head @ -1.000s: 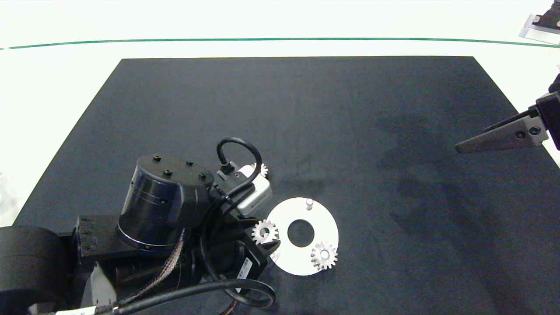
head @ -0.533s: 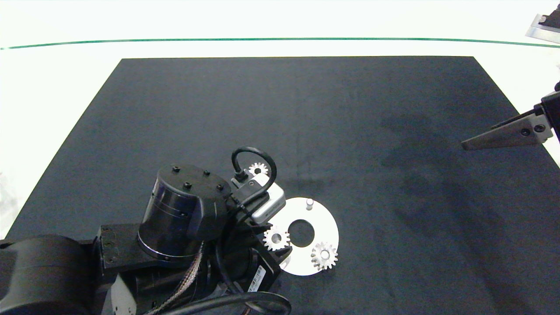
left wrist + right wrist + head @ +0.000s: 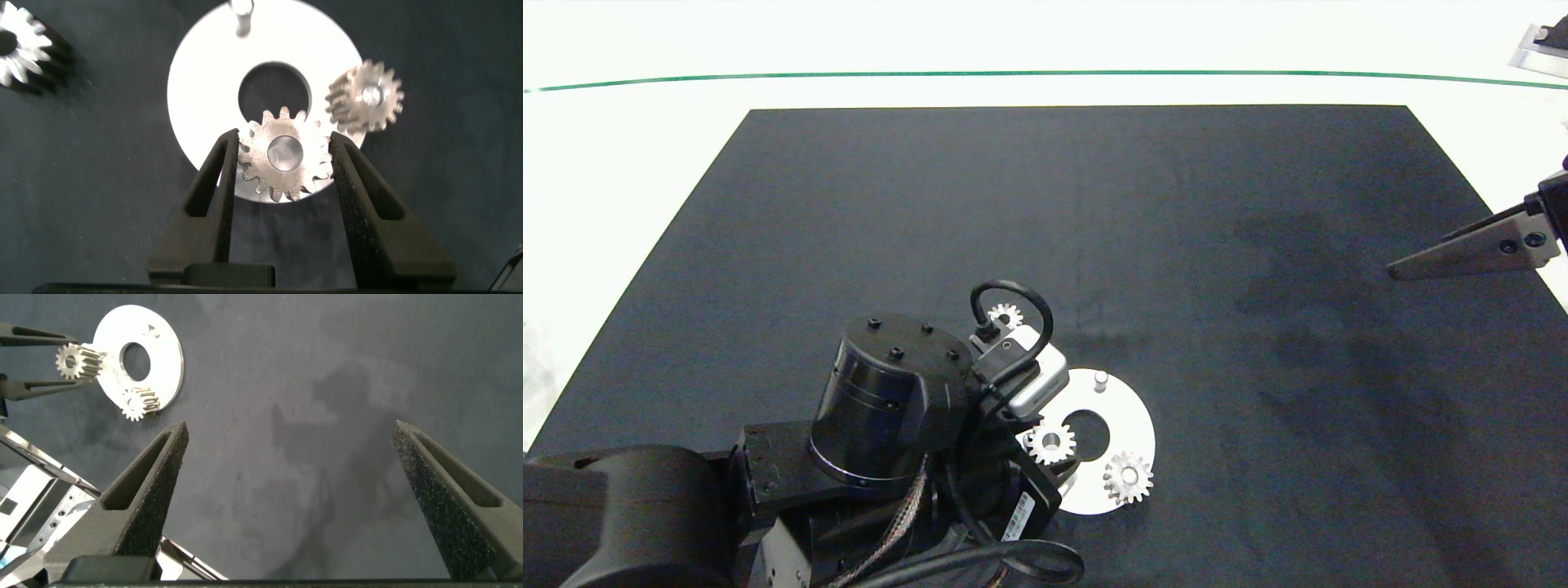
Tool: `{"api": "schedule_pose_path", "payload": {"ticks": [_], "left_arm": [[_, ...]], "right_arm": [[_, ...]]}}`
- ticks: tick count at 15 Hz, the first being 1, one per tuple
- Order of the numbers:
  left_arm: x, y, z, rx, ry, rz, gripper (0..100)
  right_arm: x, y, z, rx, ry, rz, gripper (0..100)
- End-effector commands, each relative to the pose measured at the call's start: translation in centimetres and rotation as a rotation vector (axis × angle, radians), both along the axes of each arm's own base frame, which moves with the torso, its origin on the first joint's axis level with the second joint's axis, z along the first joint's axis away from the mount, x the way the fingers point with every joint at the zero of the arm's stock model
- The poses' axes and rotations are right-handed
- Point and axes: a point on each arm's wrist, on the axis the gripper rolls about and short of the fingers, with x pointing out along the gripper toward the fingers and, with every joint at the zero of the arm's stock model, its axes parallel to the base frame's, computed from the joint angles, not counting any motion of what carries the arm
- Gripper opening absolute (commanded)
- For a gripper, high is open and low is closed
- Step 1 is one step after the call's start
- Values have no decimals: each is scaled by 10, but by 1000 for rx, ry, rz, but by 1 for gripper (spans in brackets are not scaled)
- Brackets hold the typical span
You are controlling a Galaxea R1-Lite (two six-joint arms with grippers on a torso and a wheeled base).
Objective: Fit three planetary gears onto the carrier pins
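The white carrier disc [image 3: 1131, 420] [image 3: 204, 73] [image 3: 163, 343] lies on the black mat, near its front. One planetary gear [image 3: 1128, 477] [image 3: 365, 96] [image 3: 140, 403] sits on a pin at the disc's front right. A bare carrier pin [image 3: 1101, 379] [image 3: 240, 10] stands at the disc's far edge. My left gripper [image 3: 1052, 447] [image 3: 283, 159] is shut on a second gear [image 3: 1049, 442] [image 3: 285, 156] [image 3: 73, 359], held over the disc's left rim. A third gear [image 3: 1005, 315] [image 3: 18, 51] lies on the mat behind the disc. My right gripper [image 3: 1396, 269] [image 3: 290, 449] hovers open at the far right, holding nothing.
The black mat [image 3: 1094, 204] covers most of the white table. A green line [image 3: 1045, 73] crosses the table behind it. The left arm's body and cable [image 3: 890, 408] hide the mat to the left of the disc. A metal object [image 3: 1539, 45] shows at the top right corner.
My left arm has carried the held gear to the right, from beside the disc's left edge to over its rim. The right gripper has drawn back slightly to the right.
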Motion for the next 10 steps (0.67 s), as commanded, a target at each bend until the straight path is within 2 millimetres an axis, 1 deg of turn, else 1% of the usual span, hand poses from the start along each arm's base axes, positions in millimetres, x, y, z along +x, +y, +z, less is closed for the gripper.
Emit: {"api": "schedule_pose_path", "payload": {"ticks": [1,6,10], "left_arm": [[1,2,-6,17,12,8,22],[13,1,-13,21,2,36,22],[19,5,-7,12,-32,49,22]], "right_arm": [[-1,0,-2,-2,10,4,100],[0,0,-3,1,15,15,100],[0,1,-4,5,18,23,100]]}}
